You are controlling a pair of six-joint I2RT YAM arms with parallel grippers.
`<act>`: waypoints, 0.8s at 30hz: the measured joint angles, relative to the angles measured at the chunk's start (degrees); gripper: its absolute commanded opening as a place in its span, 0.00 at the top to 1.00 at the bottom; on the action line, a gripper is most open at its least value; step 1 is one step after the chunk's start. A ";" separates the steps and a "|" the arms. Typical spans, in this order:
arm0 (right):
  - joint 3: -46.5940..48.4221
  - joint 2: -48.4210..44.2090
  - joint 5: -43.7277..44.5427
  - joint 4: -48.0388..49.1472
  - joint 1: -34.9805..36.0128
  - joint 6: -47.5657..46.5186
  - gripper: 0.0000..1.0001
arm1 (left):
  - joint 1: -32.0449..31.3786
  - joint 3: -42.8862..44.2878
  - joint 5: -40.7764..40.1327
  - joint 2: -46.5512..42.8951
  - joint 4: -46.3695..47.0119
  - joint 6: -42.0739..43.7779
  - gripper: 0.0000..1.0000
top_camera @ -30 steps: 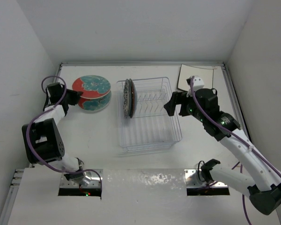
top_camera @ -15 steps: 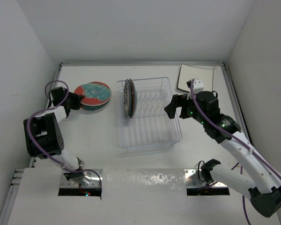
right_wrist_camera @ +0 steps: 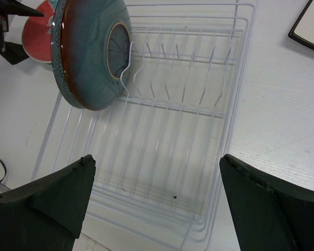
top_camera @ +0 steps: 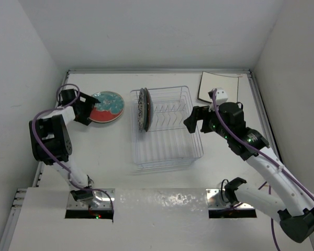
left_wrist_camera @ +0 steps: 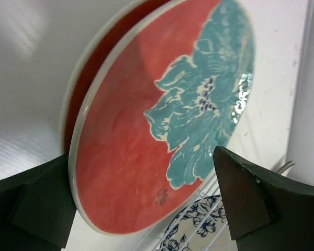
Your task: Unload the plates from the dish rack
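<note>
looking down from above, the dish rack [top_camera: 167, 157] sits mid-counter. the floral plate [top_camera: 140, 111] and the dark teal speckled plate [top_camera: 147, 107] stand on edge side by side at its far left end. the red-and-teal plate [top_camera: 108, 106] is toward the far left corner, apart from the rack, and the left gripper [top_camera: 88, 109] is at its left rim. the right gripper [top_camera: 193, 119] hovers at the rack's right side, and a square plate [top_camera: 220, 88] lies in the far right corner. from the left wrist, the fingers [left_wrist_camera: 39, 196] are spread with the red-and-teal plate's near rim between them; whether they touch it, i cannot tell. from the right wrist, that gripper's fingers [right_wrist_camera: 52, 193] are spread wide above the rack's wires, pinching nothing, with the teal plate's back facing them.
</note>
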 measured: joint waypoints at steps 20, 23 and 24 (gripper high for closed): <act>0.20 3.10 0.02 -1.16 0.09 0.50 0.01 | -3.34 15.69 -14.67 4.39 -27.43 1.75 0.00; 2.56 7.21 1.62 -3.19 1.73 0.44 0.01 | -3.34 17.40 -16.35 4.22 -29.94 2.54 0.00; 4.17 8.85 3.72 -4.72 3.52 0.42 0.01 | -3.34 17.46 -16.65 3.89 -29.99 2.97 0.00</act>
